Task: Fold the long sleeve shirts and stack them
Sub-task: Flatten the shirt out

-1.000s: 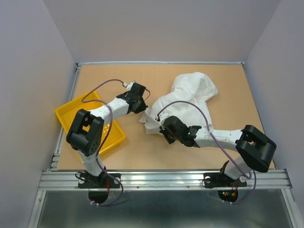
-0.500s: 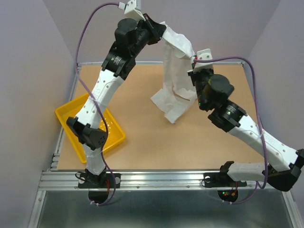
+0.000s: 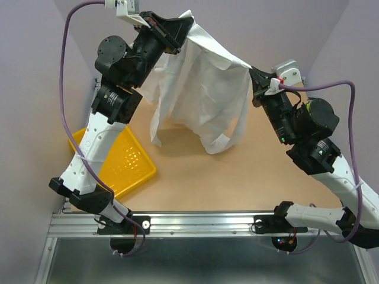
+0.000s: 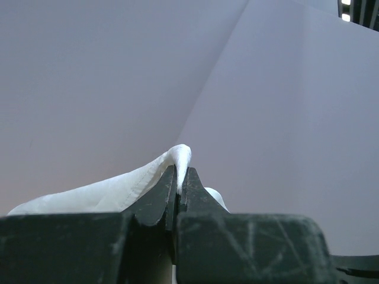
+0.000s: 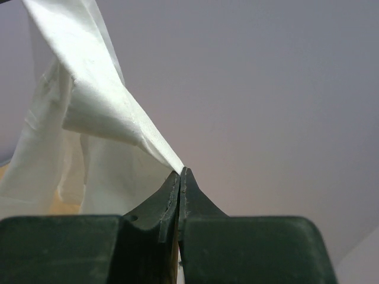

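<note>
Compared with half a second earlier, both arms stand wider apart and the long sleeve shirt (image 3: 201, 89), then a narrow hanging bunch, now spreads as a broad sheet between them. One second ago it lay crumpled on the table (image 3: 237, 177). The left gripper (image 3: 189, 23) pinches the upper left edge, its jaws closed on a thin fold of cloth. The right gripper (image 3: 254, 74) clamps the upper right edge likewise. The hem hangs low over the table centre; whether it touches cannot be told. The yellow tray (image 3: 127, 163) remains at the table's left, partly hidden behind the left arm, well apart from the shirt.
</note>
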### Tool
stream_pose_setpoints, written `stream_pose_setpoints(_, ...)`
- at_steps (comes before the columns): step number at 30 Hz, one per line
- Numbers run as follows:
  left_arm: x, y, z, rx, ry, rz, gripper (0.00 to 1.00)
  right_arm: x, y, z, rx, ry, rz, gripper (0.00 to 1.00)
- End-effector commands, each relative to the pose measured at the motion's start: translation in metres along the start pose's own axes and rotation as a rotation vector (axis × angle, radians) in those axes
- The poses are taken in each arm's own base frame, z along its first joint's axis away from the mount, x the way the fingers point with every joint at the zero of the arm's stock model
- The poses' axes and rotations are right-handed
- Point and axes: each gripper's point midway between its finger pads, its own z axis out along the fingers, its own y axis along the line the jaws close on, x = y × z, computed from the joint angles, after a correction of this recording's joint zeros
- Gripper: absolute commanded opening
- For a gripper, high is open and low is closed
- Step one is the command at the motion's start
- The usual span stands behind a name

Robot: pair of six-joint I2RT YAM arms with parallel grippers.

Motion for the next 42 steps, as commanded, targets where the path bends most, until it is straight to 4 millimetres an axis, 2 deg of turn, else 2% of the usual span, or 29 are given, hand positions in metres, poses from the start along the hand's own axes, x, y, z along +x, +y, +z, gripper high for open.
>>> stream_pose_setpoints(1, -0.112, 0.0, -0.034, -0.1, -0.345, 0.116, 0.0, -0.021, -0.028, -0.013, 0.037, 0.011, 0.056, 0.01)
stream_pose_setpoints(2, -0.111, 0.005, -0.034, -0.124, -0.342, 0.129, 0.0, -0.013, -0.017, -0.007, 0.007, 0.03, 0.056, 0.01)
stream_pose_setpoints(4, -0.107, 0.011, -0.032, -0.147, -0.334, 0.137, 0.0, -0.003, -0.008, -0.002, -0.012, 0.055, 0.045, 0.01)
stream_pose_setpoints(6, -0.098, 0.023, -0.026, -0.178, -0.316, 0.151, 0.0, 0.016, 0.002, 0.007, -0.008, 0.104, 0.01, 0.01)
stream_pose_setpoints(8, -0.083, 0.036, -0.016, -0.205, -0.285, 0.155, 0.0, 0.029, 0.005, 0.013, 0.009, 0.142, -0.032, 0.01)
stream_pose_setpoints(9, -0.078, 0.041, -0.012, -0.215, -0.273, 0.154, 0.0, 0.042, 0.006, 0.018, 0.036, 0.181, -0.062, 0.01)
stream_pose_setpoints(10, -0.072, 0.046, -0.008, -0.223, -0.262, 0.154, 0.0, 0.047, 0.005, 0.02, 0.053, 0.2, -0.083, 0.01)
stream_pose_setpoints(11, -0.058, 0.056, 0.002, -0.236, -0.231, 0.152, 0.0, 0.051, 0.003, 0.023, 0.07, 0.216, -0.118, 0.01)
stream_pose_setpoints(13, -0.047, 0.063, 0.011, -0.239, -0.211, 0.136, 0.0, 0.061, -0.003, 0.027, 0.118, 0.253, -0.163, 0.01)
stream_pose_setpoints(14, -0.033, 0.07, 0.022, -0.235, -0.184, 0.13, 0.0, 0.064, -0.01, 0.029, 0.14, 0.264, -0.187, 0.01)
stream_pose_setpoints(18, -0.008, 0.072, 0.049, -0.176, -0.132, 0.072, 0.0, 0.062, -0.041, 0.029, 0.243, 0.274, -0.221, 0.01)
stream_pose_setpoints(20, 0.001, 0.067, 0.059, -0.129, -0.112, 0.04, 0.0, 0.057, -0.058, 0.026, 0.302, 0.275, -0.249, 0.01)
stream_pose_setpoints(21, 0.008, 0.055, 0.067, -0.06, -0.088, 0.01, 0.0, 0.053, -0.068, 0.023, 0.333, 0.276, -0.261, 0.01)
stream_pose_setpoints(23, 0.011, 0.042, 0.078, 0.011, -0.086, -0.012, 0.0, 0.043, -0.089, 0.015, 0.399, 0.275, -0.294, 0.01)
stream_pose_setpoints(27, 0.012, 0.006, 0.085, 0.15, -0.102, -0.036, 0.0, 0.018, -0.115, 0.0, 0.486, 0.254, -0.321, 0.01)
stream_pose_setpoints(28, 0.013, -0.006, 0.084, 0.192, -0.098, -0.051, 0.0, 0.005, -0.124, -0.006, 0.517, 0.219, -0.296, 0.01)
stream_pose_setpoints(31, 0.011, -0.038, 0.074, 0.328, -0.08, -0.069, 0.0, -0.012, -0.137, -0.019, 0.543, 0.196, -0.302, 0.01)
stream_pose_setpoints(33, 0.011, -0.052, 0.063, 0.397, -0.058, -0.067, 0.0, -0.011, -0.137, -0.022, 0.534, 0.194, -0.311, 0.01)
stream_pose_setpoints(34, -0.002, -0.063, 0.051, 0.425, -0.07, -0.056, 0.0, -0.013, -0.135, -0.024, 0.512, 0.176, -0.308, 0.01)
stream_pose_setpoints(35, 0.011, -0.054, 0.051, 0.409, -0.048, -0.054, 0.0, -0.011, -0.133, -0.024, 0.496, 0.172, -0.301, 0.0)
stream_pose_setpoints(36, 0.012, -0.052, 0.047, 0.403, -0.043, -0.047, 0.0, -0.007, -0.127, -0.023, 0.47, 0.168, -0.293, 0.01)
stream_pose_setpoints(37, 0.013, -0.047, 0.043, 0.387, -0.037, -0.045, 0.0, 0.008, -0.112, -0.018, 0.379, 0.207, -0.327, 0.01)
stream_pose_setpoints(39, 0.024, -0.017, 0.033, 0.308, -0.002, -0.037, 0.0, 0.024, -0.091, -0.012, 0.288, 0.225, -0.265, 0.01)
stream_pose_setpoints(40, 0.029, -0.004, 0.029, 0.272, 0.011, -0.038, 0.0, 0.043, -0.071, -0.009, 0.192, 0.255, -0.269, 0.0)
stream_pose_setpoints(41, 0.034, 0.009, 0.024, 0.232, 0.021, -0.036, 0.0, 0.053, -0.06, -0.007, 0.147, 0.269, -0.253, 0.0)
stream_pose_setpoints(42, 0.046, 0.042, 0.012, 0.132, 0.041, -0.015, 0.0, 0.064, -0.046, -0.007, 0.105, 0.279, -0.196, 0.01)
